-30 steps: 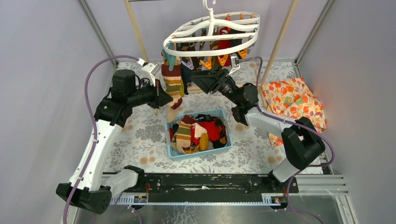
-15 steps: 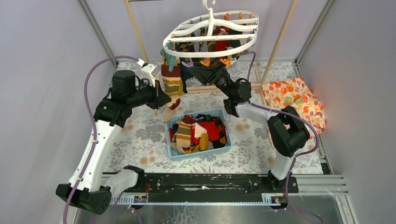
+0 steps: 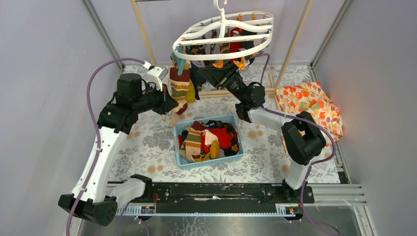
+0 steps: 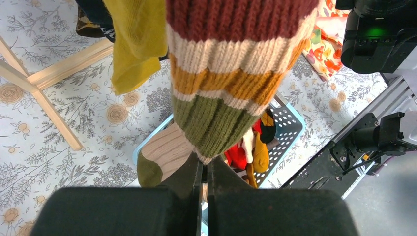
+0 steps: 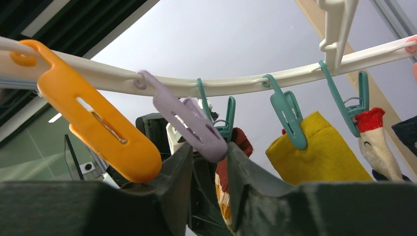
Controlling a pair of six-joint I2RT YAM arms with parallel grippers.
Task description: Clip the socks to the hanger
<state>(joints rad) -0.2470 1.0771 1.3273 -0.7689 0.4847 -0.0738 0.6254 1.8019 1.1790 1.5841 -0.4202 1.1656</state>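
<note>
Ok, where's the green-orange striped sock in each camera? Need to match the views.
Top external: the striped sock hangs under the hanger's left end.
Left wrist: it fills the upper centre, above the fingers.
Right wrist: apparently just its maroon cuff, low centre under a teal clip.
Shared landmark: the mustard yellow sock, right beside it in all three.

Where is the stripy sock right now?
Top view: the stripy sock hangs left under the hanger, beside the yellow sock, left gripper pinching it.
</note>
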